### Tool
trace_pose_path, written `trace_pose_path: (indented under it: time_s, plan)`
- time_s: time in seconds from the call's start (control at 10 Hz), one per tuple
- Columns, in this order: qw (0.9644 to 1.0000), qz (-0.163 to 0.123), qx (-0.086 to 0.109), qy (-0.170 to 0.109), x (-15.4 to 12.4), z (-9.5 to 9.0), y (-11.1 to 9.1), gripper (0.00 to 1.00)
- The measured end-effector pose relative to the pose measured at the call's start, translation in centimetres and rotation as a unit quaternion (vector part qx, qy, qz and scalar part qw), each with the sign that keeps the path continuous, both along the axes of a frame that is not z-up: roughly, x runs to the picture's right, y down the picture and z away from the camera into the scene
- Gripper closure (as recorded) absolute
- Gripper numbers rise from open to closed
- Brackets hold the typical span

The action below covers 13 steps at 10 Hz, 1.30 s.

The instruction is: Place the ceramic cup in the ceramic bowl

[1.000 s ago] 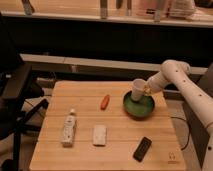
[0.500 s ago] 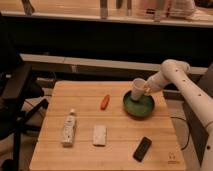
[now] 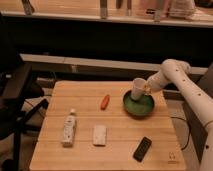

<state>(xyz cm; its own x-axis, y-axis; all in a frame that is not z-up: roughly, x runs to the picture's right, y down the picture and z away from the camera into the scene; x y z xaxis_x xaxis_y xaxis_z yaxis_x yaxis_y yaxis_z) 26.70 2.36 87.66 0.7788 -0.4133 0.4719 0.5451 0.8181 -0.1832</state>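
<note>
- Camera view, writing: the white bottle (image 3: 69,129) lies well to the left of the ceramic bowl (image 3: 143,108) and nearer the front edge; it carries a label, but none of its print can be read; a small dark mark (image 3: 172,156) sits at the tabletop's front right corner, in front of the bowl, and it too cannot be read.
- Camera view, surroundings: the wooden tabletop (image 3: 120,155) carries the bowl toward its right rear; an orange, carrot-like piece (image 3: 105,101) lies just left of the bowl, apart from it; a flat white block (image 3: 100,135) lies to the bowl's front left, beside the bottle; a black slab-shaped device (image 3: 142,148) lies straight in front of the bowl, near the front edge, set at a slant; a dark chair (image 3: 20,95) stands off the tabletop, far left of the bowl; nothing lies between the bowl and the cup.
- Camera view, the task's things: the ceramic cup (image 3: 137,89) is over the bowl's rear left rim; its long axis leans off upright, mouth up and slightly to the right, base down toward the bowl's hollow; whether the base touches the glaze cannot be told.
- Camera view, the tool (image 3: 145,89): it comes in from the right of the bowl at the end of the white arm (image 3: 175,75), above the rear rim; it is closed on the cup's right side and has hold of the cup.
</note>
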Motion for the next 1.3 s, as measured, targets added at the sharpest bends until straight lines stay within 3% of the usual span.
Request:
trace_pose_path:
  time_s: [0.4, 0.6, 0.8, 1.0, 1.3]
  plan:
    - [1.0, 0.0, 0.001, 0.0, 0.05, 0.18, -0.14, 0.86]
    - [1.0, 0.0, 0.003, -0.001, 0.17, 0.26, -0.39, 0.79]
    - [1.0, 0.0, 0.004, -0.001, 0.17, 0.32, -0.46, 0.79]
    - [1.0, -0.001, 0.004, -0.002, 0.13, 0.42, -0.53, 0.87]
    - [1.0, -0.001, 0.005, -0.003, 0.13, 0.58, -0.64, 0.87]
